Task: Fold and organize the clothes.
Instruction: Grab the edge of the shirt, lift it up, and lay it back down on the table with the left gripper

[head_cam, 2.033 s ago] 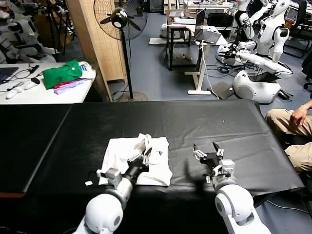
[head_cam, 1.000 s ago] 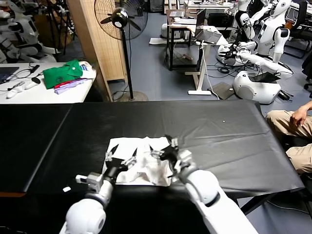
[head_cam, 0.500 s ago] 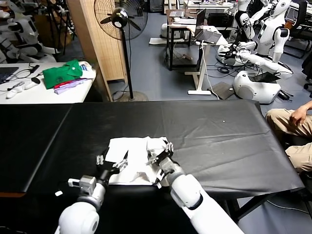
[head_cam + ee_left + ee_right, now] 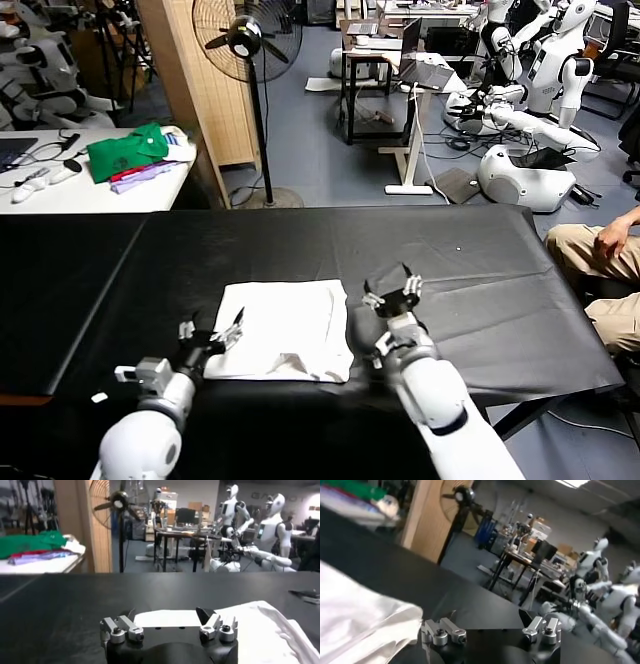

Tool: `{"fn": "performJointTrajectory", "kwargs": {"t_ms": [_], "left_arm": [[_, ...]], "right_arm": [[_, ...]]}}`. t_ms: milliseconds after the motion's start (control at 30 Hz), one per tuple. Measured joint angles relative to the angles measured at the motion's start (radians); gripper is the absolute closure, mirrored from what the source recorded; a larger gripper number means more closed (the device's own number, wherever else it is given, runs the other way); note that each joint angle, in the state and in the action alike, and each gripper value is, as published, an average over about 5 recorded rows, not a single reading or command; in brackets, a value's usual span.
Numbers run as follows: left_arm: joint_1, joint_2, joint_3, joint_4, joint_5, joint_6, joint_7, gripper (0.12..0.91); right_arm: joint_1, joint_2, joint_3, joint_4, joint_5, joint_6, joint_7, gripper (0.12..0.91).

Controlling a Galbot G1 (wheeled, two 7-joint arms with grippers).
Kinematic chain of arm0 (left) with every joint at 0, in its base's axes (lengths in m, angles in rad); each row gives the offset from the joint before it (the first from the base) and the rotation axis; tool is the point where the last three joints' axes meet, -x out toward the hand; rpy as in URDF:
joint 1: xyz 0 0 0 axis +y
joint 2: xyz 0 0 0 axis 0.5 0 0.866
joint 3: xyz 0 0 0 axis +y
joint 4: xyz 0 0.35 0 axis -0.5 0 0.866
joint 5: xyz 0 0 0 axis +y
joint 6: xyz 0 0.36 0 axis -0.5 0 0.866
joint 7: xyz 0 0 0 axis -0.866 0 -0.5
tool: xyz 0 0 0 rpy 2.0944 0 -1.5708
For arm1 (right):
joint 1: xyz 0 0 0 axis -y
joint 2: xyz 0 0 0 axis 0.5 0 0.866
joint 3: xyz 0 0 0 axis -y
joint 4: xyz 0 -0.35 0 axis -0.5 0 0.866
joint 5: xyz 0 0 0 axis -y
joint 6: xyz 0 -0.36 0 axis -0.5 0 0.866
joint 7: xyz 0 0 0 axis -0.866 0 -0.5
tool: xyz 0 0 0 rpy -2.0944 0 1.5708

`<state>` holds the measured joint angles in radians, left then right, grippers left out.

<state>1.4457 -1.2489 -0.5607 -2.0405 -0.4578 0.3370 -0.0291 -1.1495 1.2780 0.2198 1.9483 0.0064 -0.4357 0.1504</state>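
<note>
The clothes are one white T-shirt, lying folded into a rough rectangle on the black table near its front edge. No logo print shows. My left gripper stands open at the shirt's left edge, well above the table, with nothing between its fingers. In the left wrist view the left gripper faces the white cloth just ahead. My right gripper is open and empty, just off the shirt's right edge. The right wrist view shows the right gripper over bare black table, with the shirt off to one side.
A green garment with a purple cloth lies on a white table at the far left. A standing fan is behind the black table. A seated person is at the table's right end.
The right gripper has moved right, off the shirt. The left gripper has drawn back to the shirt's left edge. The bunched cloth now lies flatter.
</note>
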Motion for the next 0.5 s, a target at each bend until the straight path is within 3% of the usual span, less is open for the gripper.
{"fn": "performJointTrajectory", "kwargs": {"t_ms": [167, 500], "left_arm": [[0.003, 0.009, -0.046, 0.035, -0.158, 0.030, 0.022, 0.232], [-0.020, -0.009, -0.067, 0.081, -0.382, 0.071, 0.027, 0.232]], "right_arm": [[-0.061, -0.005, 0.026, 0.048, 0.083, 0.001, -0.015, 0.227], [-0.110, 0.009, 0.025, 0.084, 0.110, 0.011, -0.024, 0.227]]}}
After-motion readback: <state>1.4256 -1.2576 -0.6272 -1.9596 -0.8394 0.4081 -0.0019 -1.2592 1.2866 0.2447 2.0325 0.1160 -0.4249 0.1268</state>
